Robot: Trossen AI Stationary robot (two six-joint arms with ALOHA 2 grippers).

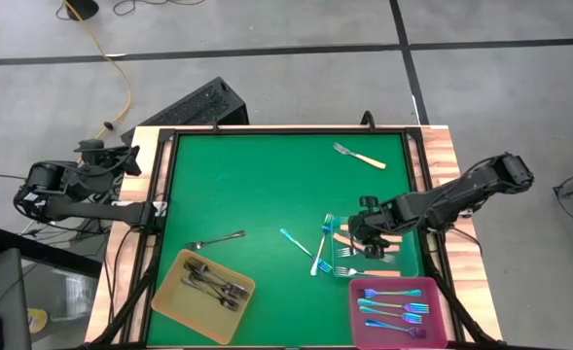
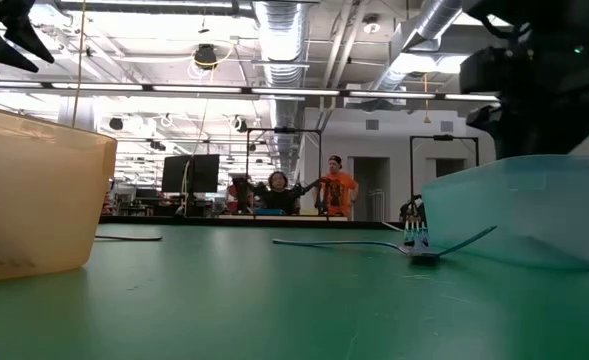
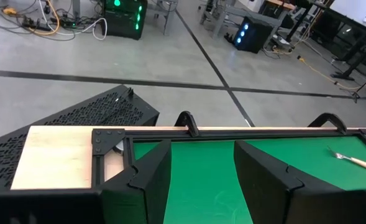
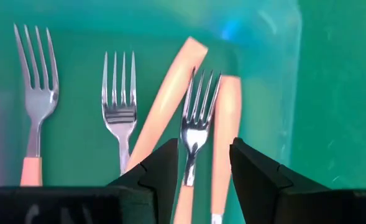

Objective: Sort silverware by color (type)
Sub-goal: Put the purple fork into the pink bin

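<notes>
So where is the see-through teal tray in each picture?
High view: teal tray at right, under the right gripper.
Low view: right side.
Left wrist view: not in it.
Right wrist view: fills the picture, holding forks.
Shared landmark: the green mat.

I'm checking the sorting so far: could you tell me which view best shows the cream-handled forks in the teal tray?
The right wrist view: the cream-handled forks fill it, past the open right gripper. High view shows them small; low view only the teal tray wall; left wrist none.
</notes>
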